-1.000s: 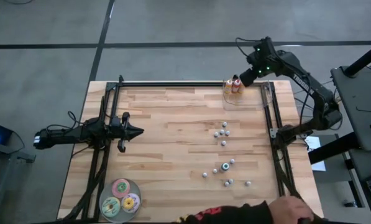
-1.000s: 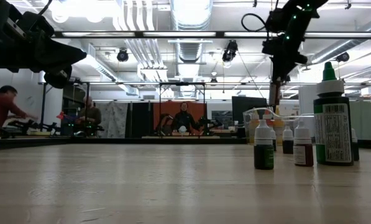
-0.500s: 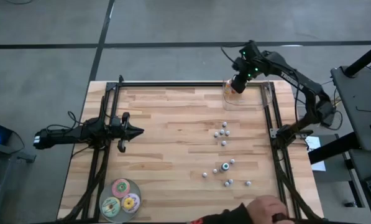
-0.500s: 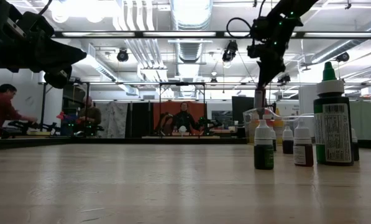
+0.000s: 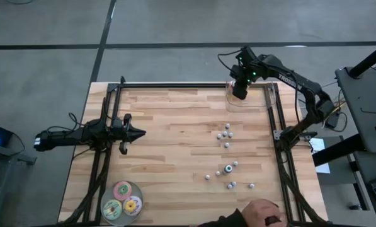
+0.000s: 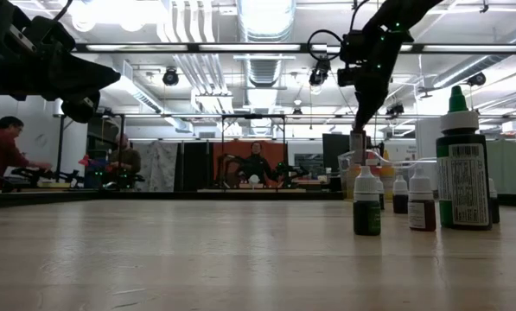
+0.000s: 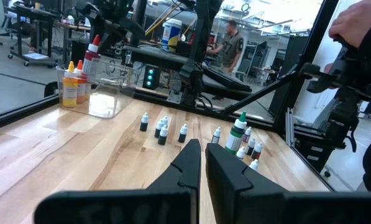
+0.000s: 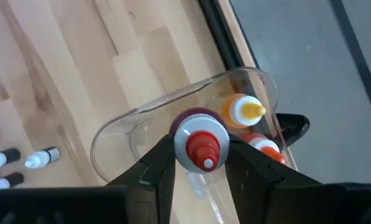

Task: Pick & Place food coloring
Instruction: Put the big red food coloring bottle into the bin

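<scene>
My right gripper [image 5: 239, 90] hangs over a clear container [image 8: 129, 134] at the table's far right. It is shut on a food coloring bottle [image 8: 201, 148] with a dark red body, white collar and red tip. A yellow-tipped orange bottle [image 8: 241, 111] and another orange one [image 8: 265, 148] stand inside the container. Several tiny bottles stand on their bases on the wood in two groups [image 5: 225, 133] [image 5: 228, 176]. My left gripper [image 5: 136, 133] waits shut at the table's left, level, touching nothing. My right gripper pinches the bottle between its two fingers just below the white collar [image 8: 184, 144], one finger on each side. The fingers [image 8: 157, 165] come from above, slanting steeply down. The bottle stays upright, tip up, lifted clear over the container's opening [image 7: 93, 53].
Three flat round discs [image 5: 123, 200] lie at the near left corner. A person's hand [image 5: 263, 214] shows at the near edge on the right. Dark frame rails [image 5: 279, 135] run along the table's sides. Bare wood lies in the middle.
My right gripper has carried the bottle toward the table's left and a little down, from over the far edge to above the container. Its wrist has rolled on the way. The person's hand at the near edge has drawn leftward.
</scene>
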Motion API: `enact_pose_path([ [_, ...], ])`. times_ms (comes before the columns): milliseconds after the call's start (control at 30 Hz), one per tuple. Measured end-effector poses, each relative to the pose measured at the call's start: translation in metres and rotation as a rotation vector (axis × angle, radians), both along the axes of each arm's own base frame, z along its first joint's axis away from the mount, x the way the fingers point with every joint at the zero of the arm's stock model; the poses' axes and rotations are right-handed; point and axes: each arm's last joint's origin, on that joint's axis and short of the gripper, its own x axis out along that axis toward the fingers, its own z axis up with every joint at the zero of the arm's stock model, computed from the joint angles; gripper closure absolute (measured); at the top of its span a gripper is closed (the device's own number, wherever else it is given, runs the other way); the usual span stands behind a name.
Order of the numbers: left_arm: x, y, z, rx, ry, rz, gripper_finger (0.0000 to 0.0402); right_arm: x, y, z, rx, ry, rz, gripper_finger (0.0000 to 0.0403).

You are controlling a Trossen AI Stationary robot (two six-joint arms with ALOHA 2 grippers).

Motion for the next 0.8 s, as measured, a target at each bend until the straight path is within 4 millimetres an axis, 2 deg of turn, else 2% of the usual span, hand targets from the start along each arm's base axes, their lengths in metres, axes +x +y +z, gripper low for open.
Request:
enact_pose_path([
  [333, 0.0, 0.0, 0.0, 0.0, 0.0, 0.0, 0.0402, 0.0026, -0.001, -0.004, -0.029, 0.036, 0.12, 0.0294],
  [533, 0.0, 0.0, -0.0001, 0.0, 0.001, 0.0, 0.0402, 0.0027, -0.0009, -0.004, -0.072, 0.065, 0.256, 0.0294],
  [800, 0.0, 0.0, 0.0, 0.0, 0.0, 0.0, 0.0402, 0.006, 0.0004, -0.0064, -0.059, 0.011, 0.439, 0.0294],
])
